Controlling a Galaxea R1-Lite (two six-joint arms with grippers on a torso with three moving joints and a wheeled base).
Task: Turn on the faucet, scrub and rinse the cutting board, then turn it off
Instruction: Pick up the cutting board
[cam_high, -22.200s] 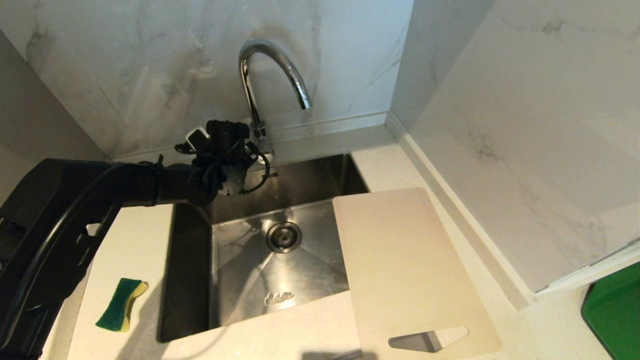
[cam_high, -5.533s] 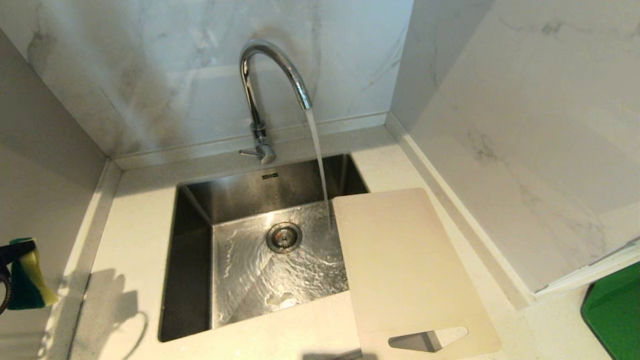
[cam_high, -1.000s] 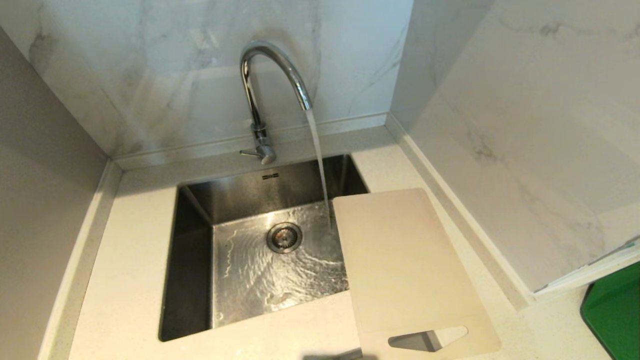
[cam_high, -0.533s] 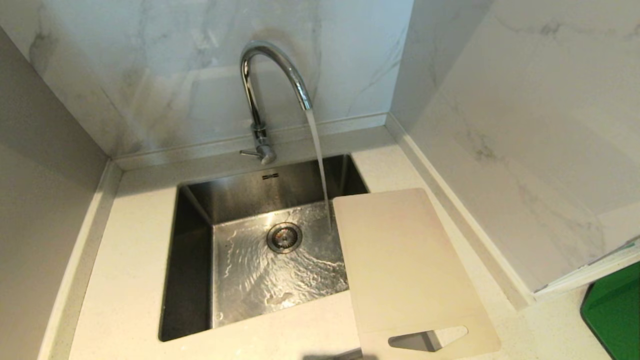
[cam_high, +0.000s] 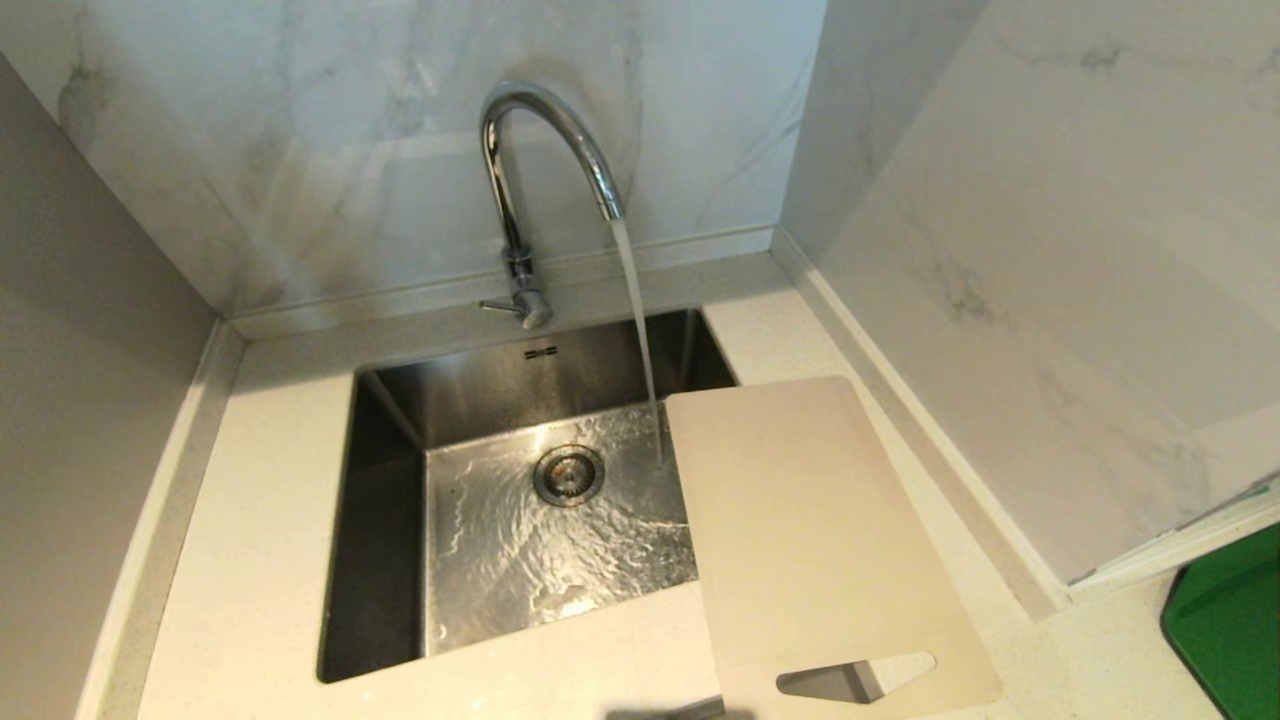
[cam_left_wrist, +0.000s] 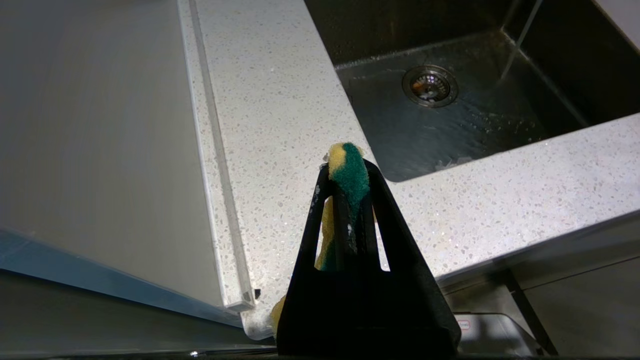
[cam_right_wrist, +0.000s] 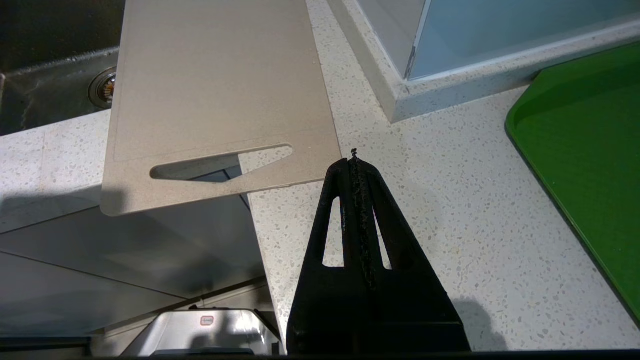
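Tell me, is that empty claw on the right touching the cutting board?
Apart. The right wrist view shows the right gripper, shut and empty, beside the cutting board's handle end, but held well above it.

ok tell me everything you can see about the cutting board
The cutting board is a thin, flat, off-white rectangle, plastic by its look, with rounded corners and a long handle cut-out at its near end. It lies flat and slightly askew on the counter right of the sink, its left edge overhanging the basin and its handle end past the counter's front edge. Nothing grips it, and the running water falls just beside its far left corner.
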